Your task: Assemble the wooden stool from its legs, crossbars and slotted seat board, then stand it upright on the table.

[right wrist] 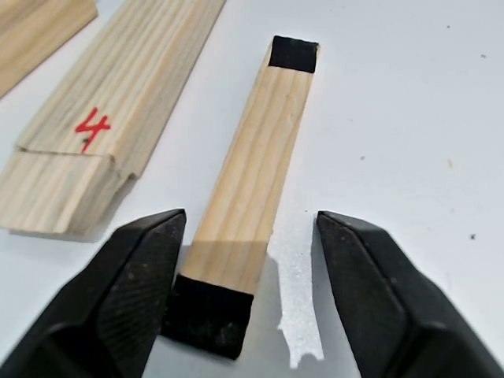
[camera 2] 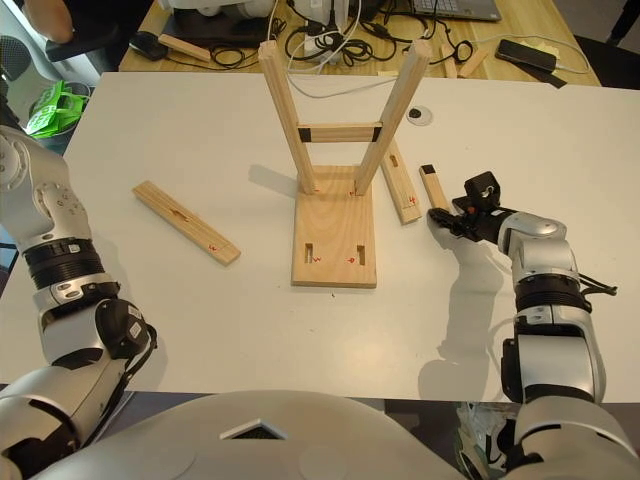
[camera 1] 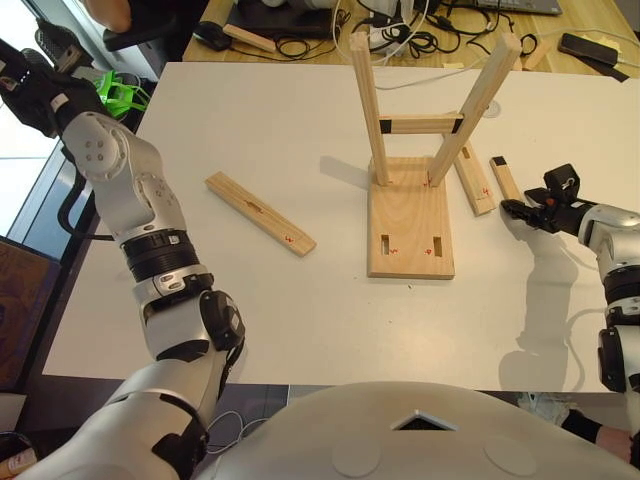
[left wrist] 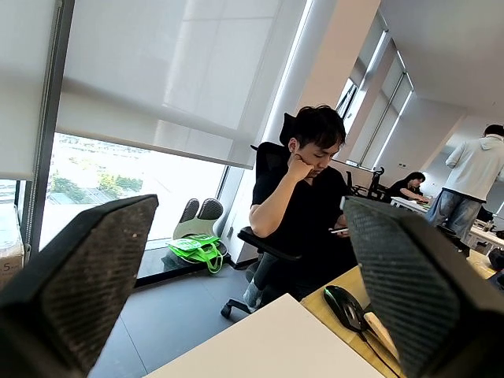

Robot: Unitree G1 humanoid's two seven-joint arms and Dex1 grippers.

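Note:
The slotted seat board lies flat mid-table. Two legs stand in its far slots, joined by a crossbar. One loose leg lies to the board's left; another, marked 4, lies to its right. A short crossbar with black ends rests beside that leg. My right gripper is open low over the table, its fingers on either side of the crossbar's near end. My left gripper is open and empty, held high off the table's far left corner.
A wooden desk with cables, a mouse and a phone adjoins the table's far edge. A green bag sits on the floor past the left edge. Bare white tabletop spans the front.

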